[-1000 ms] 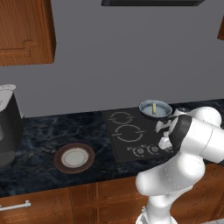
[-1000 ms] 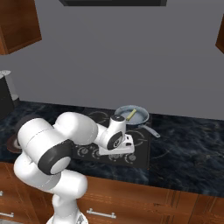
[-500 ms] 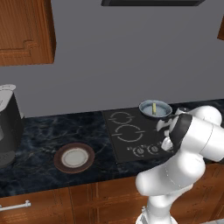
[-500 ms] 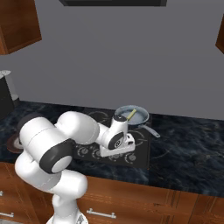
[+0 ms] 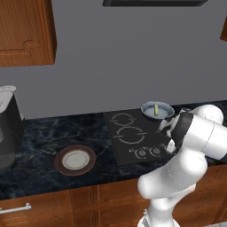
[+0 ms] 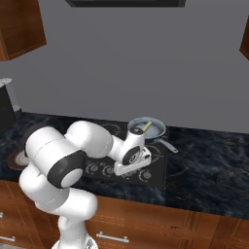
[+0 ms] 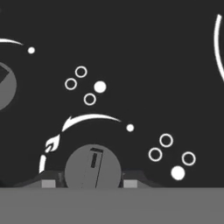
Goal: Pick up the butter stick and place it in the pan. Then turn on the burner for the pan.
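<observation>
The pale-yellow butter stick [image 5: 156,109] [image 6: 146,127] lies inside the small grey-blue pan [image 5: 162,107] [image 6: 155,129] on the cooktop's back right burner. My gripper [image 6: 128,171] points down at the knob row along the cooktop's front edge. In the hand view my gripper [image 7: 91,182] has a round grey burner knob [image 7: 92,168] between its two dark fingertips [image 7: 50,181], and the jaws are open, not gripping the knob. In the left base view my own arm hides the gripper.
The black cooktop [image 5: 131,135] carries more knobs [image 5: 142,153] [image 6: 93,168] along its front. A brown plate [image 5: 75,159] with a white centre sits on the dark counter to the left. A dark appliance [image 5: 8,128] stands at the far left. The pan's handle [image 6: 166,145] points right.
</observation>
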### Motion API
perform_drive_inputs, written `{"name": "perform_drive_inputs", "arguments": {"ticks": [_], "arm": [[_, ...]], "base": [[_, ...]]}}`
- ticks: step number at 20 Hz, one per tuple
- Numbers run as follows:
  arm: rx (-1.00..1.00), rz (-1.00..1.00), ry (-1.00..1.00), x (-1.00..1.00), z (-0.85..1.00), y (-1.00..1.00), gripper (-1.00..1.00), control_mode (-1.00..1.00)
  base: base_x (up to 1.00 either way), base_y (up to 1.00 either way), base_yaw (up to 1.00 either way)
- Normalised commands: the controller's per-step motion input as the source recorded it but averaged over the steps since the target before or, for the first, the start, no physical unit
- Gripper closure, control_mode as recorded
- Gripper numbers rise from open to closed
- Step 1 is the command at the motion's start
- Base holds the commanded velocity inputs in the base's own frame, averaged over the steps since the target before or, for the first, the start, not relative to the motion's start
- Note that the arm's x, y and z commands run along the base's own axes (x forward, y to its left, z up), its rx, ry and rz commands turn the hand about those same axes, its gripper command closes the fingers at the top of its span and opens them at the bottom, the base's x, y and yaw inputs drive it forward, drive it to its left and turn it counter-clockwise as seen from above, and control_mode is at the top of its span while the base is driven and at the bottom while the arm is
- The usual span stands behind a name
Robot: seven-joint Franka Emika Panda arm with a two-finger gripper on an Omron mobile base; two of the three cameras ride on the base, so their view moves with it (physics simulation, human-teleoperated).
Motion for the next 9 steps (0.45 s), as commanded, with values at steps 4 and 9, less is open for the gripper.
{"name": "perform_drive_inputs", "arguments": {"ticks": [4,9], "arm": [[0.0,0.18,0.0,0.0,-0.24,0.12,1.0,-1.0],[0.0,0.19,0.0,0.0,-0.26,0.16,1.0,-1.0]], "base": [[0.0,0.0,0.0],[0.0,0.0,0.0]]}}
